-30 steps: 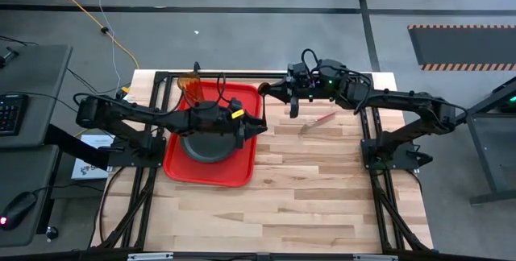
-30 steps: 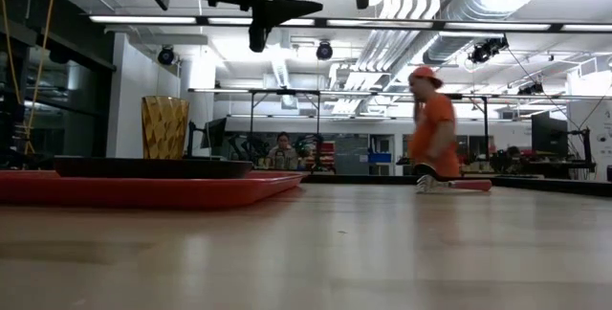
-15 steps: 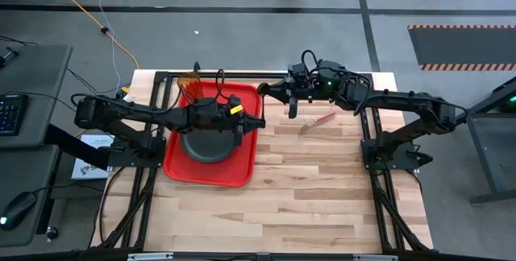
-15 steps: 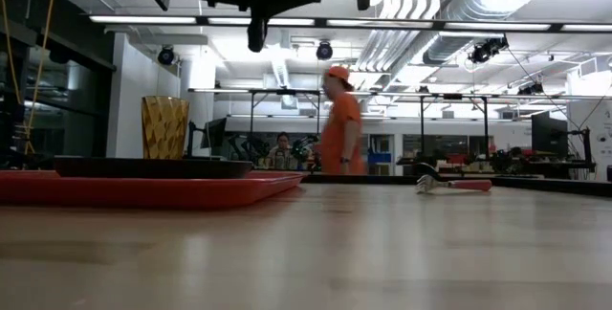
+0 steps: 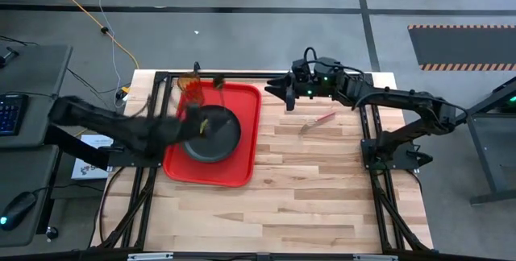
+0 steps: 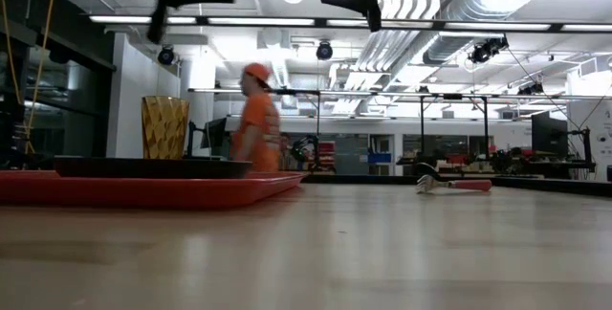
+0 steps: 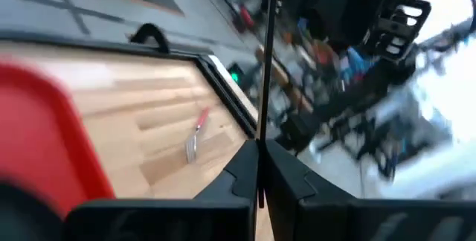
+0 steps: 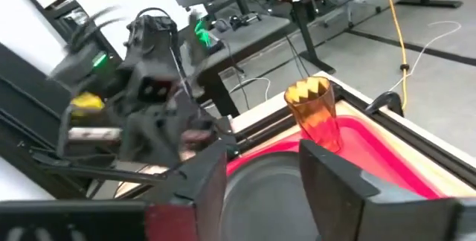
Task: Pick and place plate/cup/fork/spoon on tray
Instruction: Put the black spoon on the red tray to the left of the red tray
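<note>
The dark plate lies on the red tray. The amber cup stands upright on the tray's far left corner. A slim red-handled fork lies flat on the table right of the tray. I cannot make out the spoon. My left gripper is blurred, high over the plate, and shut; a thin dark line runs up between its fingertips, and I cannot tell what it is. My right gripper is open and empty, high over the tray's far right corner, pointing toward the tray.
The dark metal frame borders the table on its left, right and far sides. Bare wood lies on the near half of the table. A person in orange walks through the room behind the table.
My left gripper has drawn back fast toward the table's left edge, from over the plate's right side to over its middle, staying high. My right gripper has turned slightly and opened, still pointing toward the tray. The person has walked from right to left.
</note>
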`<state>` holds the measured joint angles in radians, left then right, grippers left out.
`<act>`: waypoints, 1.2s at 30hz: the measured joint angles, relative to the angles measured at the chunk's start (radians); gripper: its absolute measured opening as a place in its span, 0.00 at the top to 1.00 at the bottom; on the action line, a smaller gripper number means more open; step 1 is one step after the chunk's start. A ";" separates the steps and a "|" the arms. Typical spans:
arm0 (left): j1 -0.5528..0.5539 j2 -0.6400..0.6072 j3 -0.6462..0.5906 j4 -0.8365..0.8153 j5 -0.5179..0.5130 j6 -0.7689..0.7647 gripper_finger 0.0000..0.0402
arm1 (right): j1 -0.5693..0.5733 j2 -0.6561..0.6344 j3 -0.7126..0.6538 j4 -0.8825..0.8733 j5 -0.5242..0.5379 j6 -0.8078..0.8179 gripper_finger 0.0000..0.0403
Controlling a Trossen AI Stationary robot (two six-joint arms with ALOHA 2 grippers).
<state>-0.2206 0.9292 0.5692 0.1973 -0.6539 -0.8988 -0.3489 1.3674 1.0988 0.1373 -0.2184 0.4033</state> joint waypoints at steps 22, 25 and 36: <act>-0.634 0.764 0.194 0.341 -0.915 -0.645 1.00 | 0.063 0.000 0.000 -0.052 -0.138 0.215 0.57; -0.670 0.787 0.199 0.348 -0.917 -0.683 1.00 | 0.145 0.000 0.000 -0.052 -0.120 0.275 0.57; -0.692 0.809 0.199 0.348 -0.918 -0.775 1.00 | 0.413 0.194 0.000 0.175 -0.019 0.466 0.57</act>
<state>-0.9131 1.7382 0.7685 0.5453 -1.5723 -1.6737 0.0646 1.5614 1.0985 0.3125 -0.2375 0.8693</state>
